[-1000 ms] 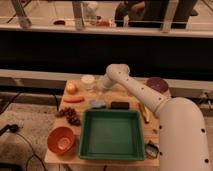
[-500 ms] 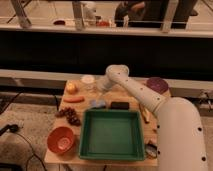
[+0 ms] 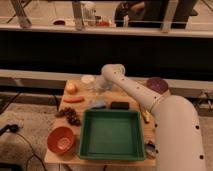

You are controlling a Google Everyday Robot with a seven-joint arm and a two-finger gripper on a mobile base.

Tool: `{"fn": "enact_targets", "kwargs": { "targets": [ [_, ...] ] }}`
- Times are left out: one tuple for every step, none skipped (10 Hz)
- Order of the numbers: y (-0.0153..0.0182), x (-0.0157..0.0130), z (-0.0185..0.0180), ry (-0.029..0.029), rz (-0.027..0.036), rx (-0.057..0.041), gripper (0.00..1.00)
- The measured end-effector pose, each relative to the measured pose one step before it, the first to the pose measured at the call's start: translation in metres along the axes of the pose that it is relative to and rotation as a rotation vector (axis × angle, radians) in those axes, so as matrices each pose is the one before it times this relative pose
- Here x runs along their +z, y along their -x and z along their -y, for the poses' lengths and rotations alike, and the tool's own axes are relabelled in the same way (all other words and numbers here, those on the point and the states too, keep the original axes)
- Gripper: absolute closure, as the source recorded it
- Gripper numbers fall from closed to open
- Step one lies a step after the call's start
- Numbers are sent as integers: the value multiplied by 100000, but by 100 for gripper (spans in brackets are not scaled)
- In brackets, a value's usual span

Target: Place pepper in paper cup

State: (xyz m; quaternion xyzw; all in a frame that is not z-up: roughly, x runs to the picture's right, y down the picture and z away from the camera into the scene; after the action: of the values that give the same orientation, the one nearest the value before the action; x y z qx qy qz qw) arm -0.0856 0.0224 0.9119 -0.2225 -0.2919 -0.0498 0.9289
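Camera view: we are seeing our tool (image 3: pixel 100 86) hanging over the bench (image 3: pixel 61 123) at upper middle, just right of the cup (image 3: pixel 88 79); we are failing to tell its grip. Pepper (image 3: pixel 74 99) is lying lower left of the cup.

We see the paper cup (image 3: pixel 88 80), short, wide and white, upright at the far edge of the table (image 3: pixel 84 93). The long orange-red pepper (image 3: pixel 73 99) lies flat nearer us, left of it. The gripper (image 3: pixel 101 86) hangs just right of the cup.

Robot test area, metal railings (image 3: pixel 150 31), wooden table (image 3: pixel 84 111), end effector (image 3: pixel 101 85) above it
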Motion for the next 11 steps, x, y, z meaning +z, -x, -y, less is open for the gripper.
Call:
{"fn": "enact_targets", "kwargs": {
  "targets": [
    [687, 210, -38, 621, 667, -634, 20],
    [379, 95, -100, 416, 706, -248, 20],
    [259, -8, -36, 150, 619, -178, 20],
    [406, 169, -115, 469, 1063, -301, 20],
    [346, 158, 43, 144, 841, -132, 20],
    [259, 101, 107, -41, 610, -113, 20],
    [291, 115, 218, -225, 873, -19, 20],
    [353, 219, 260, -195, 772, -240, 20],
    [280, 221, 213, -84, 713, -118, 20],
    [214, 253, 179, 27, 725, -92, 20],
    [181, 416, 64, 420, 815, -133, 20]
  ]
}}
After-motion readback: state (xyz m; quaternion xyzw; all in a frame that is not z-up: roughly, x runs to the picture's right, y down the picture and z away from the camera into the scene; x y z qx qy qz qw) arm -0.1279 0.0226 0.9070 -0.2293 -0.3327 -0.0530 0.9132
